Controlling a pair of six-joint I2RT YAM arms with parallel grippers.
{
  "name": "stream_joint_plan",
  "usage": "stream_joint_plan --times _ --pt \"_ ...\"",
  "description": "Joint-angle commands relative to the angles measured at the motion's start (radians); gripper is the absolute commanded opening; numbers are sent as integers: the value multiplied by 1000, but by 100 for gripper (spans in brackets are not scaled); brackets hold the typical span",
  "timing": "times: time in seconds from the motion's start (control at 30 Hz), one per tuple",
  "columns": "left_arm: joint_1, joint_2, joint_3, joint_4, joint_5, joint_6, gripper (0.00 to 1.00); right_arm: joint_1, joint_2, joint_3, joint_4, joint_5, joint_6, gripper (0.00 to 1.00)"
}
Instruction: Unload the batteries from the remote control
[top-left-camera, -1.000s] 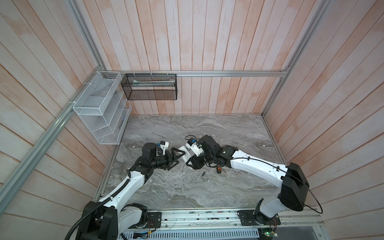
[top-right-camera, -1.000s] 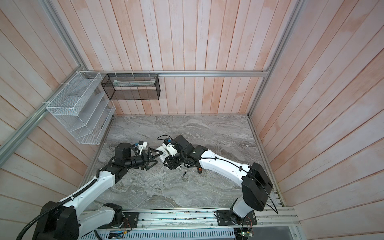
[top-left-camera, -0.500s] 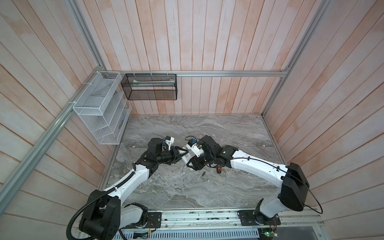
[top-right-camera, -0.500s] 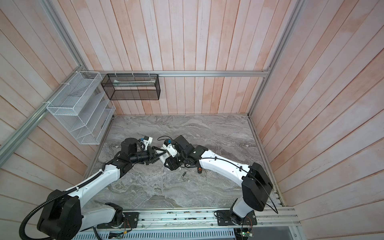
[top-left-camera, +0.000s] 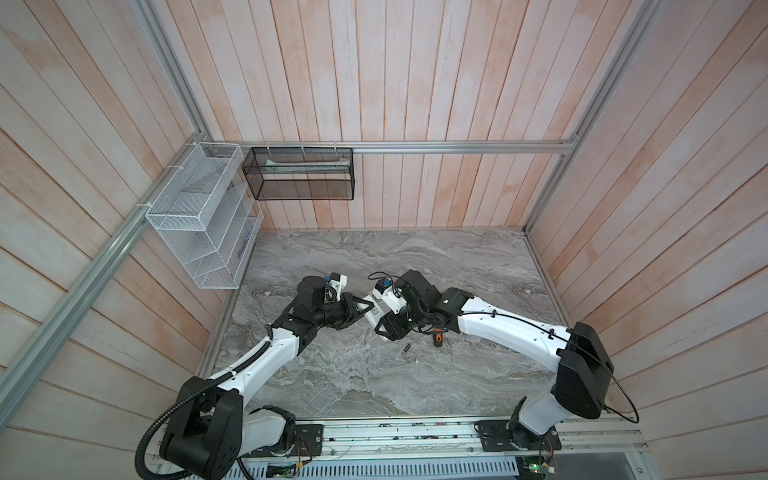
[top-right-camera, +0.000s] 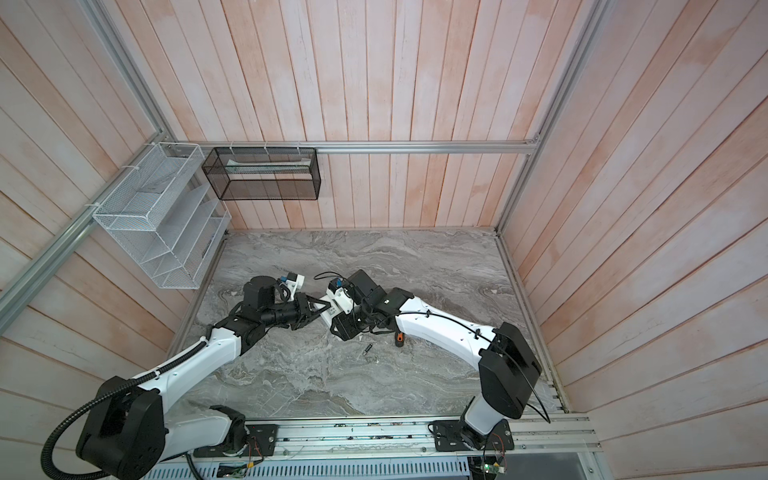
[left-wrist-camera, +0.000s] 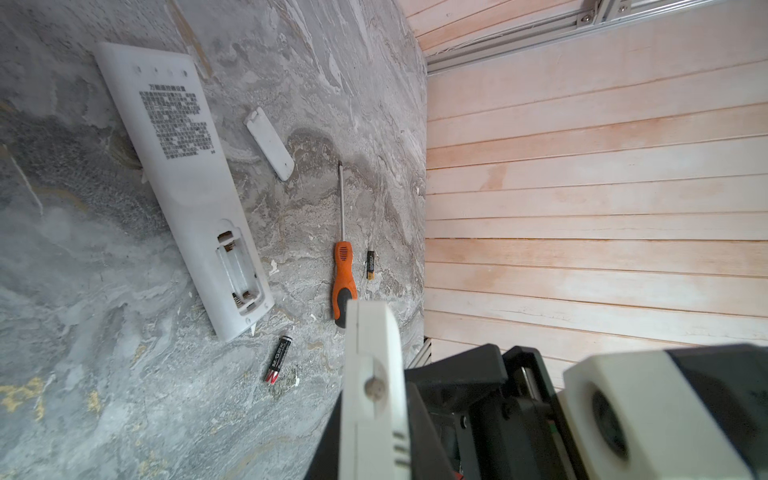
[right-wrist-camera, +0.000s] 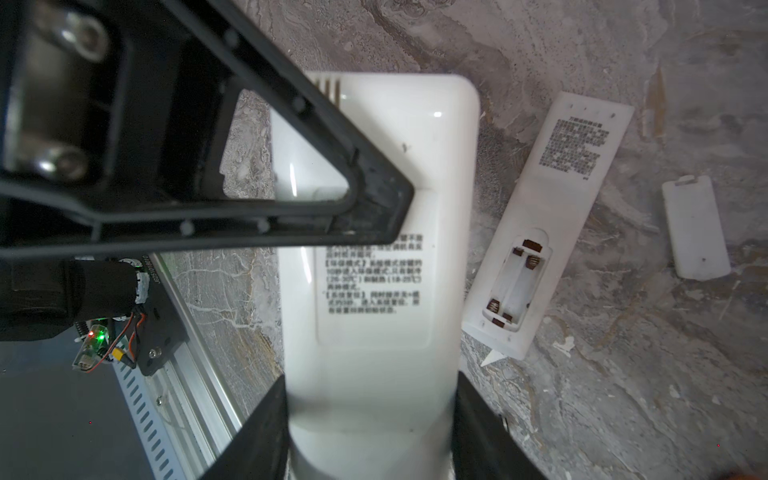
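The step in hand is, as I judge it, a passing or steadying of a second remote between the two arms. The right gripper (right-wrist-camera: 372, 399) grasps the held remote (right-wrist-camera: 415, 166) by its two long edges, with one black finger against each side. The left gripper (top-left-camera: 360, 311) meets the far end of this remote. In the right wrist view one of its fingers (right-wrist-camera: 365, 208) lies flat on the back face. The opposite finger is hidden behind the body, so I take the jaws as pinched on the remote through its thickness and not released.

The batteries (left-wrist-camera: 278, 359) are out on the table (left-wrist-camera: 83, 395). One lies just beside the lower end of the empty remote (left-wrist-camera: 183, 187). The second battery (left-wrist-camera: 371, 264) lies beside the handle of the screwdriver (left-wrist-camera: 343, 270). The compartment of the empty remote shows only bare springs, and the loose cover (left-wrist-camera: 269, 143) rests near it.

The held remote shows a printed panel on its back with no open compartment (I cannot tell from here if batteries are inside).

The next move calls for one arm to carry the remote firmly while the other slides this back cover off. The grip must not sit on the cover itself, or it will not move.
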Motion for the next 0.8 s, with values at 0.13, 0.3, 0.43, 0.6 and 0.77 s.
stream_joint_plan --times 0.13,0.3,0.43,0.6,0.77 --pt "-4 26 42 -5 -55 -13 0 -149 -112 -70 70 -100 94 83" --pt "-2 27 34 45 -135 -73 1 -373 -253 -309 360 -341 429 86" --pt "-2 16 25 99 -218 -135 1 -455 -247 -386 479 -498 599 85" --pt "-2 -39 -35 234 -361 -224 1 -445 -165 -327 489 -625 687 84" --pt "-2 -74 -102 342 -432 -286 1 -388 -112 -259 466 -653 713 80"
